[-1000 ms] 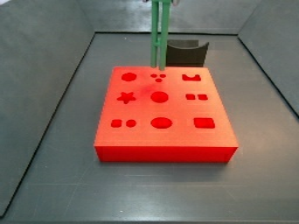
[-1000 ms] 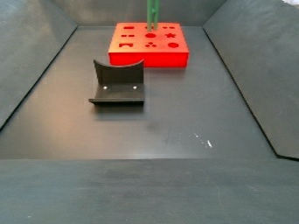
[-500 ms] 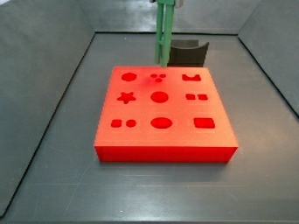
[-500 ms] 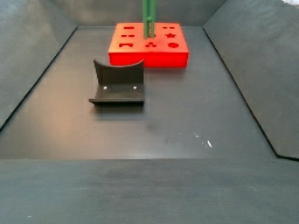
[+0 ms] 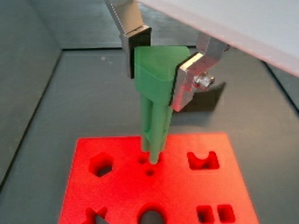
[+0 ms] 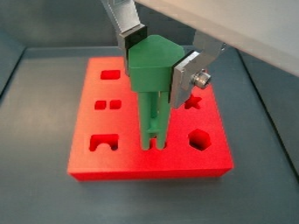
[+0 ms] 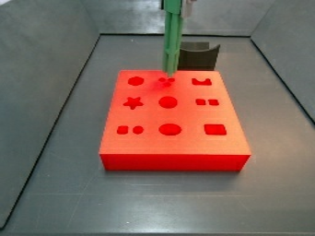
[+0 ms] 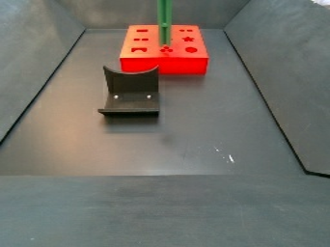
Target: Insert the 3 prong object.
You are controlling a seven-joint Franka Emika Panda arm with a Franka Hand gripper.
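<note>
My gripper [image 5: 163,72] is shut on the top of the 3 prong object [image 5: 155,105], a long green bar that hangs upright. It shows in both wrist views [image 6: 152,83]. Its split lower end [image 6: 152,144] is over the red block [image 5: 117,179] by a group of three small holes [image 5: 152,166]; I cannot tell if it touches. In one side view the bar [image 7: 172,41] [image 8: 164,19] stands over the far part of the red block [image 7: 172,138] [image 8: 164,60], in the other over the near part. The gripper itself is above the edge of both side views.
The red block's top has several shaped holes, among them a star [image 7: 133,103] and a circle [image 7: 170,129]. A dark grey fixture stands on the floor beside the block [image 7: 197,53] [image 8: 129,92]. Grey walls slope up around the floor [image 8: 194,183].
The green bar shifted slightly sideways over the block between a second ago and half a second ago. Since then it has moved down a little. The grip is unchanged.
</note>
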